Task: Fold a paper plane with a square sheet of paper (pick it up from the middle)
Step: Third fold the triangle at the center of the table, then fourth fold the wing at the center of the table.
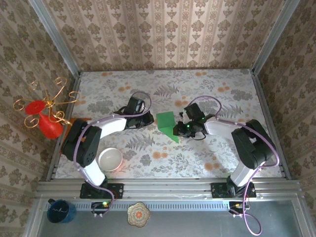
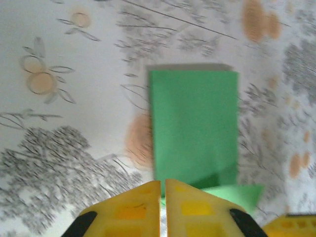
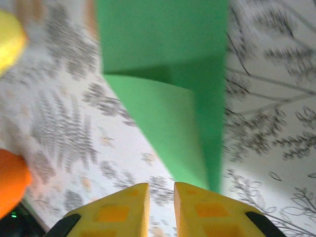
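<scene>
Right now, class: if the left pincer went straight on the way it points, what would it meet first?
The green paper sheet, already partly folded. It lies on the table directly ahead of the left pincer. It seems very near, though depth is hard to judge from the wrist view.

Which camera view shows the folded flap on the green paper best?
The right wrist view: the green paper is close, and its diagonal flap is clearly raised. The left wrist view shows its rectangular outline, somewhat blurred. The top view shows it small and distant.
</scene>
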Available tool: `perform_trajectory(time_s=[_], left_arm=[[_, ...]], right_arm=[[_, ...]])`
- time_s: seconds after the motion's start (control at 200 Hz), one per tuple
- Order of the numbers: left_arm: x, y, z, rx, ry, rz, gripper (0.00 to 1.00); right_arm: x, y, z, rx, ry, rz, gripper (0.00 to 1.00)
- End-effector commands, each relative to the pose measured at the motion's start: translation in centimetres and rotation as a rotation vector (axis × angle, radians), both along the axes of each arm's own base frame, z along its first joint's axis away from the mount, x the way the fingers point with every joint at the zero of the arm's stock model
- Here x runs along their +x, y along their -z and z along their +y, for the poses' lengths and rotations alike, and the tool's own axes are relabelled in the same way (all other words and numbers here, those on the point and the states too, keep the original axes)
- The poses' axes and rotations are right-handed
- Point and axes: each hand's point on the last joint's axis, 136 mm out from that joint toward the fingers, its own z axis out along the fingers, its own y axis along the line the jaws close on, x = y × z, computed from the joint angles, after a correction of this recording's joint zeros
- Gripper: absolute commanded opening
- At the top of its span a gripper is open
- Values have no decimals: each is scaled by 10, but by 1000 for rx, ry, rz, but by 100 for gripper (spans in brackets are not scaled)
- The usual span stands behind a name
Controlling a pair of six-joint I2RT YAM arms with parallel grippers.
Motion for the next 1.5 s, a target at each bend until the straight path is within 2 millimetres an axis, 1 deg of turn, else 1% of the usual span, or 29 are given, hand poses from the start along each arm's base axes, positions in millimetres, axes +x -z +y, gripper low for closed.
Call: perform_trajectory(time_s=[0.0, 0.12, 0.265, 0.38, 0.54, 0.815, 1.03, 1.125, 1.295, 1.356, 1.496], left_arm=[[-20, 2, -2, -26, -37, 42, 19], [-33, 6, -15, -90, -42, 81, 28], [-38, 13, -27, -127, -38, 122, 33], [-38, 24, -33, -131, -42, 170, 34], [-35, 31, -36, -138, -62, 203, 34], [-31, 36, -43, -159, -64, 230, 34], [-28, 40, -41, -159, -84, 249, 33], [-27, 39, -43, -178, -79, 253, 31], [-24, 39, -47, -199, -76, 259, 29], [-23, 38, -49, -212, -73, 258, 29], [-20, 30, -55, -268, -54, 249, 28]], right_arm=[[9, -21, 7, 61, 1, -61, 25], [12, -10, 10, 53, 2, -35, 26], [20, 1, 13, 46, 11, -19, 27], [22, 12, 12, 23, 18, 3, 27], [20, 27, 5, -15, 34, 36, 27], [13, 48, -2, -52, 47, 97, 27], [10, 54, -6, -60, 53, 114, 26], [10, 56, -7, -61, 54, 115, 26], [9, 56, -8, -62, 54, 115, 25], [9, 57, -8, -60, 55, 115, 25], [9, 57, -8, -59, 57, 115, 25]])
